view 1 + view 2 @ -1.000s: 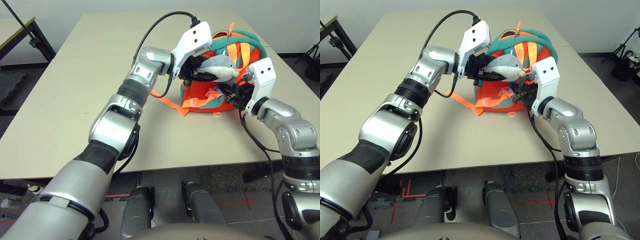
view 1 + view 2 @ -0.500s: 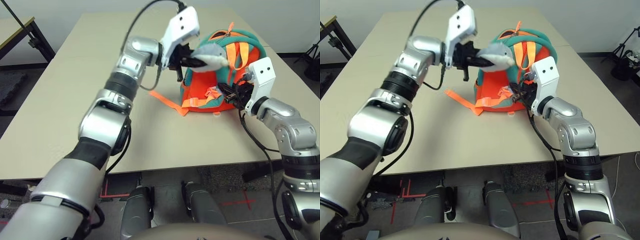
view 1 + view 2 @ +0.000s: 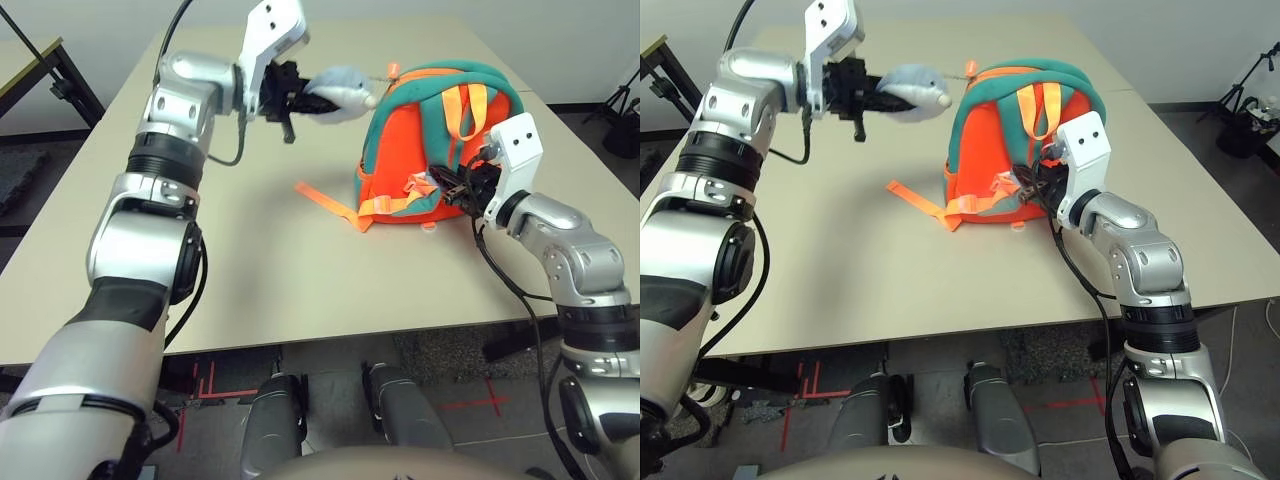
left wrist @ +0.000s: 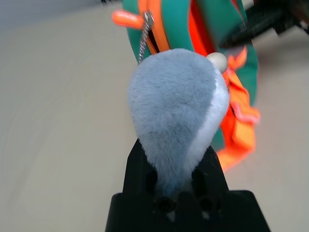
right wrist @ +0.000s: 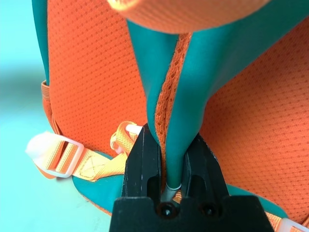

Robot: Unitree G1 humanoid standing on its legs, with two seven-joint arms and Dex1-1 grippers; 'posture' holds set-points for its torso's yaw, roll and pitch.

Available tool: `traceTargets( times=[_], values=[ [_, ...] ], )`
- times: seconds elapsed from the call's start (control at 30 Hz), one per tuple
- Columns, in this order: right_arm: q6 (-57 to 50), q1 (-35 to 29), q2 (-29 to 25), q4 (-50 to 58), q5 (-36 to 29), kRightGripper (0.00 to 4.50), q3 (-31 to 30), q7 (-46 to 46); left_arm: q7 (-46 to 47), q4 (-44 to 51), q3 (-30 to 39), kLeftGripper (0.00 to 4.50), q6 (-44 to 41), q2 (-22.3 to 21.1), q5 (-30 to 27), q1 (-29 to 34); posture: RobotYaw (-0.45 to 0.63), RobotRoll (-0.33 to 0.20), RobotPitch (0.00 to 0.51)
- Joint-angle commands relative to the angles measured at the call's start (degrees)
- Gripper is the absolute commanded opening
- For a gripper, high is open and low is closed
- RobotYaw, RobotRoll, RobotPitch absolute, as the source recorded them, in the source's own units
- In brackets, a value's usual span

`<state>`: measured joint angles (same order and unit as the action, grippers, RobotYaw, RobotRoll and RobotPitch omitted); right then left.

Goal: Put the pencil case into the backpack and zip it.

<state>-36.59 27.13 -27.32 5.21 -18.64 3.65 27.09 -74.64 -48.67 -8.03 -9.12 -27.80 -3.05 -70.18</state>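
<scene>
The orange backpack [image 3: 400, 150] with teal trim stands upright on the table at centre right, straps facing me. Its grey-white plush fish [image 3: 338, 88] hangs out to the backpack's left on a small chain [image 4: 143, 41], lifted above the table. My left gripper [image 3: 296, 97] is shut on the fish's tail end, as the left wrist view shows [image 4: 175, 147]. My right gripper [image 3: 455, 186] is at the backpack's lower right side, shut on a teal strap [image 5: 176, 111] of the bag. The pencil case is out of view.
A loose orange strap [image 3: 325, 198] trails from the backpack across the beige table [image 3: 250, 280] toward the left. A dark stand [image 3: 60, 75] is off the table's far right corner. The table's right edge runs close behind my right arm.
My left gripper has carried the plush fish up and to the left, away from the backpack. The backpack still stands upright. The right gripper keeps its hold in place.
</scene>
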Motion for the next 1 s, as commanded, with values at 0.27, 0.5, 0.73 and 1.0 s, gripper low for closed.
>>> traceTargets(
  times=[0.27,0.5,0.73,1.0],
  values=[
    [-1.0,-0.4,-0.4,-1.9,1.7,0.25,-1.2,0.3,0.0,-4.5,-2.7,0.30,-1.6,-0.5,3.1,6.4,-0.21,0.000,0.087],
    [-1.1,-0.7,-0.5,-1.4,1.9,0.25,-1.1,0.3,0.4,-11.9,-5.3,0.30,0.3,3.2,5.7,7.6,-0.22,0.000,0.088],
    [-1.3,-0.9,-0.4,-1.1,2.1,0.25,-1.1,0.1,1.0,-18.3,-6.4,0.29,2.2,7.6,8.0,7.7,-0.23,0.000,0.088],
    [-1.6,-0.9,-0.1,-0.8,2.1,0.25,-1.1,-0.2,3.6,-22.4,-7.2,0.29,4.0,11.3,10.8,7.6,-0.25,0.000,0.089]
  ],
)
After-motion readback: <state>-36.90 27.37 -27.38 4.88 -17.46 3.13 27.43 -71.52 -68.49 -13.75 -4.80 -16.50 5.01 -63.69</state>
